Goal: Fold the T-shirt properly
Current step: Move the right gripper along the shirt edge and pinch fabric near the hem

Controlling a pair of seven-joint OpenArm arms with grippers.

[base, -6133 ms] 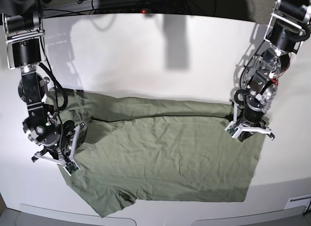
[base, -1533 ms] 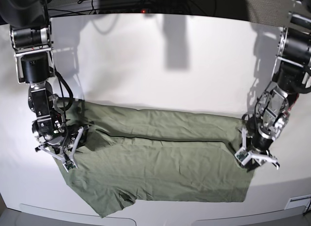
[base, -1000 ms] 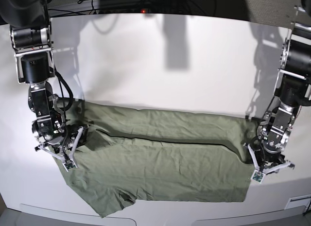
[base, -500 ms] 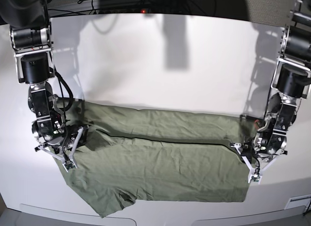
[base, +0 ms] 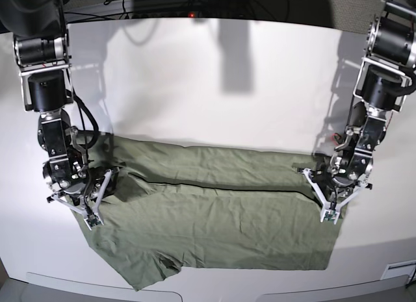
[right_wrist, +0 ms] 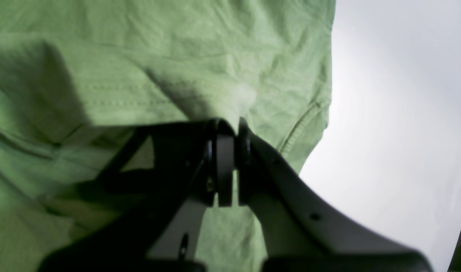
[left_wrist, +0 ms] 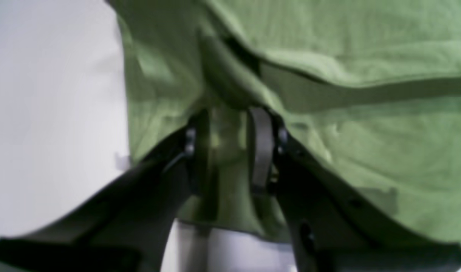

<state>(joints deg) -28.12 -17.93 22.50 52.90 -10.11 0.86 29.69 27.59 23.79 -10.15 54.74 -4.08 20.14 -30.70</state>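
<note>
The white worktop (base: 214, 81) carries the T-shirt (base: 214, 217), olive green and lightly creased, spread along its near half with its far edge folded over in a long ridge. No label or writing can be read. The right end effector (right_wrist: 228, 158) is pinched tight on a fold of cloth at one end. The left end effector (left_wrist: 230, 151), jaws part open with cloth between them, has swung inward over the other end since half a second ago.
</note>
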